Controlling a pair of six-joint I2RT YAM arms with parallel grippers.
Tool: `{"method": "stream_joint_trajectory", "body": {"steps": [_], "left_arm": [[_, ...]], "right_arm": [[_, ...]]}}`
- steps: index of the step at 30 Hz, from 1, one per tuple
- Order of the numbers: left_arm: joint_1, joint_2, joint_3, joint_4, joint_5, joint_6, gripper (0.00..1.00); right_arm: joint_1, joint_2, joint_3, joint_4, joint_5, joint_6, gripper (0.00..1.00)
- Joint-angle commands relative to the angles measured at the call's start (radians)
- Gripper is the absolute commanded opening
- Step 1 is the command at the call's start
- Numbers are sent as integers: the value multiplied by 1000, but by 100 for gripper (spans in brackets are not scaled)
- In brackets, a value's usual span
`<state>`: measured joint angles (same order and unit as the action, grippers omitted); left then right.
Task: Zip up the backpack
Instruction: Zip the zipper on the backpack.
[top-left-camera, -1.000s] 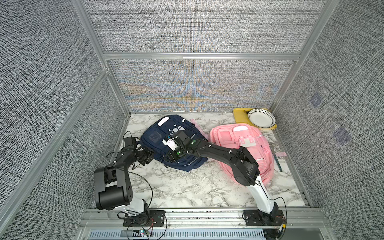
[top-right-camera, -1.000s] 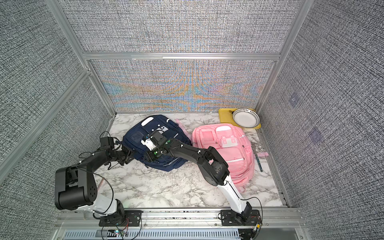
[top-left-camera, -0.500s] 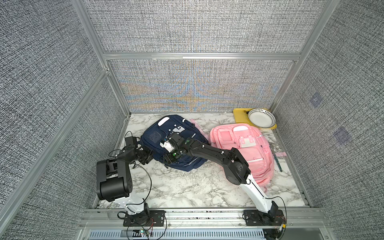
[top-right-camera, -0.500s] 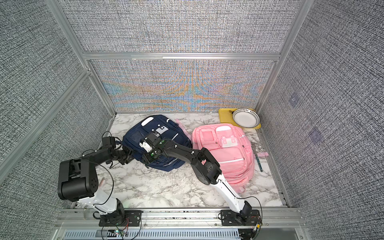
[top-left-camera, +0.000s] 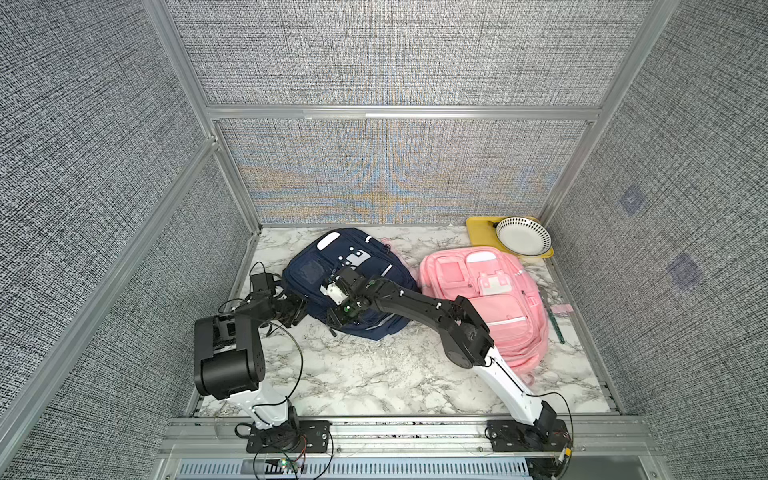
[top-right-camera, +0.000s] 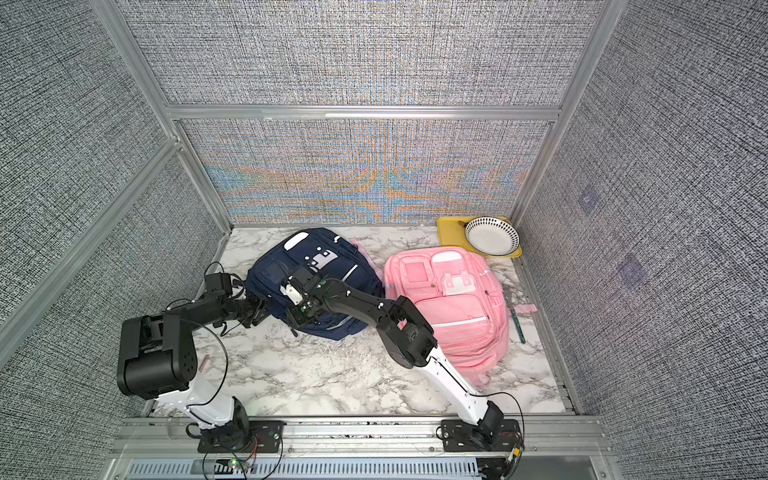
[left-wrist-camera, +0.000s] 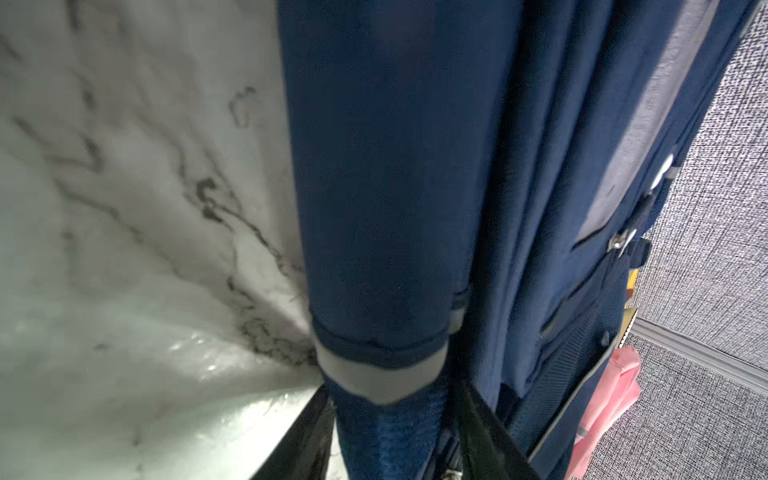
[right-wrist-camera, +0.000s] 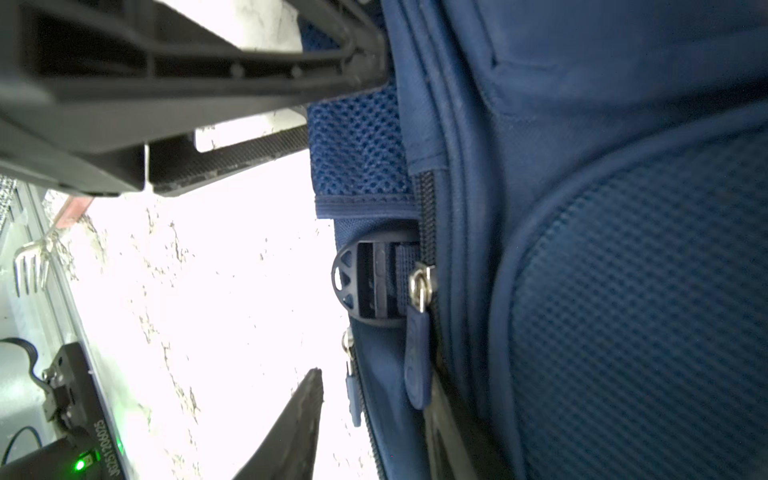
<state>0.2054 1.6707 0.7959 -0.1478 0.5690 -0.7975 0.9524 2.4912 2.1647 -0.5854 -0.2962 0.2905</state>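
On a marble table (top-left-camera: 374, 374) within grey walls (top-left-camera: 395, 62), the left gripper (left-wrist-camera: 395, 415) was part open at the bag's edge; only the right wrist view showed the pull (right-wrist-camera: 417, 365) between the right gripper's (top-left-camera: 335, 320) parted fingers (right-wrist-camera: 299, 424).

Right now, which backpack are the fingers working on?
The navy backpack; left fingers and right fingers are at its near edge, not at the pink backpack.

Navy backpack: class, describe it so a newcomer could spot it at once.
On the marble table, two backpacks lie side by side. The navy backpack is on the robot's left, dark blue with white patches, unlike the pink backpack.
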Motion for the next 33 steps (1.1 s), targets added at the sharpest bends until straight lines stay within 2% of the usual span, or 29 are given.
{"method": "stream_joint_trajectory", "body": {"steps": [1,4,9,15,23,27,33], "left_arm": [[0,9,-8,28,18,2,50],[0,16,-14,34,27,4,49],[0,12,-15,33,28,8,48],[0,12,-11,30,27,8,48],[0,23,9,3,-4,5,46],[1,51,44,-31,-49,12,35],[0,84,88,-88,-114,36,7]], "right_arm": [[-9,7,-2,19,46,18,41],[-12,7,-2,53,46,17,36],[-23,12,1,91,27,30,15],[-23,-5,-16,100,19,22,2],[5,-66,-106,102,57,3,0],[21,-94,-143,97,90,-3,0],[23,-138,-224,105,113,6,0]]}}
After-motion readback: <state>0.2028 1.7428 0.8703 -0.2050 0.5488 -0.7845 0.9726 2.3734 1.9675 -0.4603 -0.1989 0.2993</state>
